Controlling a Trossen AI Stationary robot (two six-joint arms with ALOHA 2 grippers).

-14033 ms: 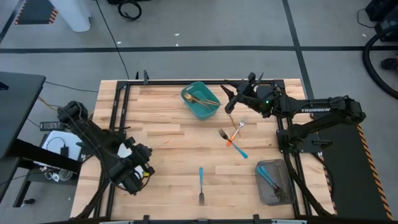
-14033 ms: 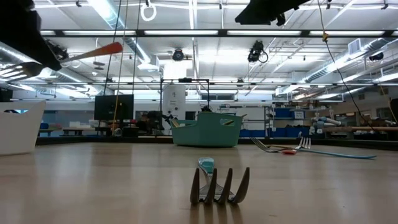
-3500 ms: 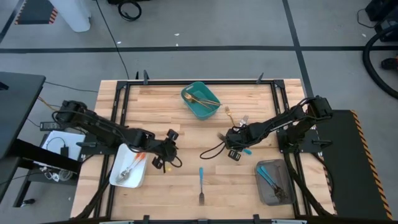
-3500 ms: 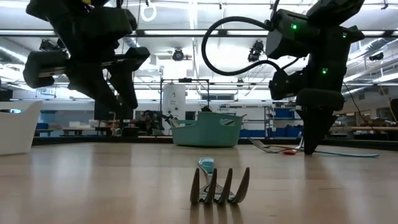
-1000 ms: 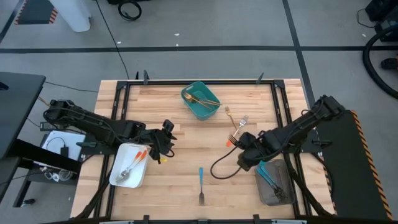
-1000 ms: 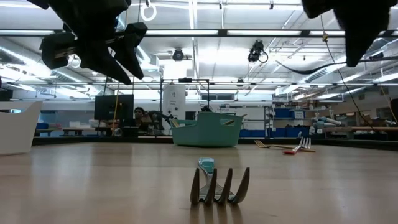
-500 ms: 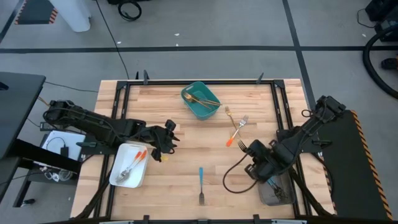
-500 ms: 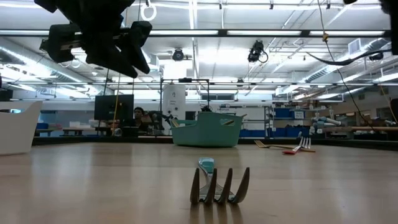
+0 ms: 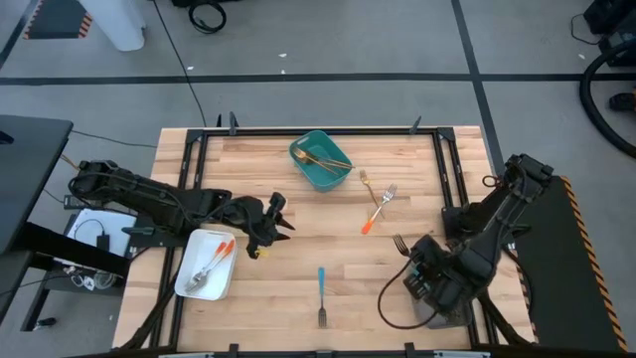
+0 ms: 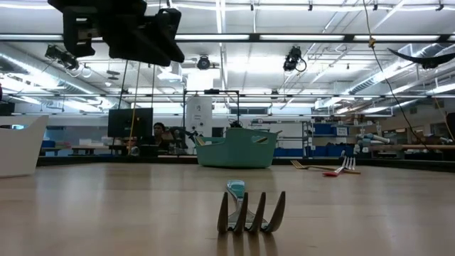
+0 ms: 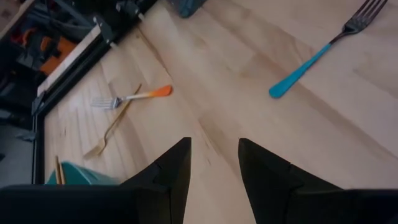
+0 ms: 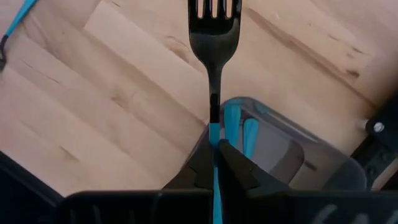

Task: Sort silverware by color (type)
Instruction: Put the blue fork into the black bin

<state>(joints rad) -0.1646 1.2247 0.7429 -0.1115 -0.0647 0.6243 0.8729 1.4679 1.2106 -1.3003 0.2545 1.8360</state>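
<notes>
My right gripper (image 9: pixel 414 260) is shut on a blue-handled fork (image 12: pixel 214 37) above the left rim of the grey tray (image 9: pixel 444 303), which holds blue-handled silverware (image 12: pixel 241 132). My left gripper (image 9: pixel 276 225) hovers open over bare wood, right of the white tray (image 9: pixel 189 283), where orange-handled forks (image 9: pixel 215 261) lie. Another blue-handled fork (image 9: pixel 321 295) lies flat near the front edge. An orange-handled fork (image 9: pixel 377 207) and a gold fork (image 9: pixel 366 179) lie flat at centre right. Gold pieces lie in the teal bin (image 9: pixel 333 175). My right gripper pinches the fork between its two fingers on the blue handle (image 12: pixel 214 134), close to the dark metal neck. The fork runs on past the fingertips, in line with them, its tines (image 9: pixel 400 242) toward the table's far left. It is lifted clear of table and tray.
Black frame rails (image 9: pixel 449 189) run along the table's sides. A loose black cable (image 9: pixel 390 298) loops below the right arm. Open wood lies between the two arms, around the lone blue fork.
My right gripper has carried the blue-handled fork from the table's centre right toward the near right corner, over the grey tray, rolling as it went; the fork stays clear of the table. My left gripper has tipped up a little and opened partway.
</notes>
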